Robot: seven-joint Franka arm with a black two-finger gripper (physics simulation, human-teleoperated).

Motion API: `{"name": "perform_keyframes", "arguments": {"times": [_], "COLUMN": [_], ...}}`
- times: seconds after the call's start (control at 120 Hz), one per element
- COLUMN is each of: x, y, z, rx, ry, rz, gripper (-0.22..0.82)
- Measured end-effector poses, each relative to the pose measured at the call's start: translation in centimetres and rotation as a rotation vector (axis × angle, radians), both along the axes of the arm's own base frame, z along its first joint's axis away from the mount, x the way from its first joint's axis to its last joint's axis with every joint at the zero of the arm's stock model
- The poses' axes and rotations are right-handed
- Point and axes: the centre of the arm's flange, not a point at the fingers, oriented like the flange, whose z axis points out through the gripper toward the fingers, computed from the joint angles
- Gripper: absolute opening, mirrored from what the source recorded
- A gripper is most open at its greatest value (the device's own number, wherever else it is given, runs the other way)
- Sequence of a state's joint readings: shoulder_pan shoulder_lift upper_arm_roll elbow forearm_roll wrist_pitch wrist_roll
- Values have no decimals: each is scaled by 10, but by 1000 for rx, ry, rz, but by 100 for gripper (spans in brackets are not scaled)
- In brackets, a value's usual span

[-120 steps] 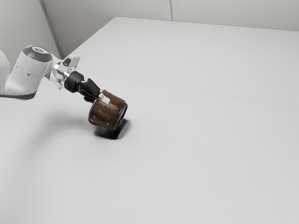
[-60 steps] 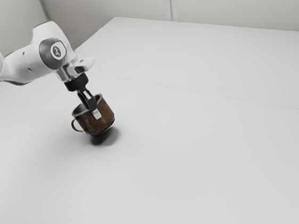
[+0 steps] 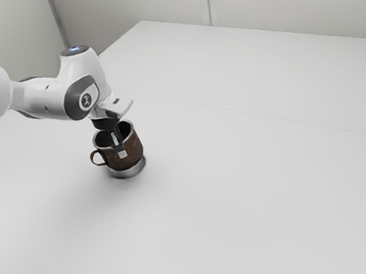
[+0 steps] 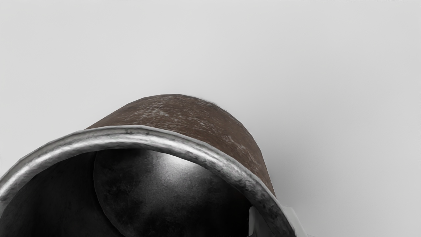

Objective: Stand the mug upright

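Black, two-fingered and pointing down at a slant, the claw [image 3: 118, 146] pinches the wall of a brown, scuffed, cylindrical metal mug [image 3: 134, 150], one finger inside the mouth and the other against the outside. At the exterior view's left, a jointed white arm with dark grey joint covers [image 3: 40, 96] reaches in over the table, bending down at its wrist toward the mug. Next comes the mug's thin, curved brown handle [image 3: 97, 159], turned to the exterior view's left. Just right of it is the leaning body, with its round silvery rim [image 3: 96, 142] tipped up and toward the exterior view's left. The silvery base [image 3: 125, 172] sits lower and farther right; whether it touches the table, I cannot tell. So the mug is tilted, near upright but leaning. Farther right spreads the smooth white table [image 3: 261, 204], with a soft shadow [image 4: 289, 164] beside the mug in the wrist view. That view also looks into the dark mouth, down to the round grey inner bottom [image 4: 164, 191].
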State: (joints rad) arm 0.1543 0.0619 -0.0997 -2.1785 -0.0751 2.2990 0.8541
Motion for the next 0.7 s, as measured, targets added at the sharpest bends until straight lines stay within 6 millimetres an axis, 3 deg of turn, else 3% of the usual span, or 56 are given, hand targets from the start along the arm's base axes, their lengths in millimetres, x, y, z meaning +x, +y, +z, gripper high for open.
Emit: {"name": "perform_keyframes", "arguments": {"times": [0.15, 0.283, 0.458, 0.7], "x": [1, 2, 1, -5], "y": [-6, -3, -1, -4], "z": [1, 2, 7, 31], "rx": [9, 16, 20, 11], "ry": [-14, -22, -31, -17], "rz": [-18, -19, -19, 56], "gripper": [21, 40, 51, 58]}}
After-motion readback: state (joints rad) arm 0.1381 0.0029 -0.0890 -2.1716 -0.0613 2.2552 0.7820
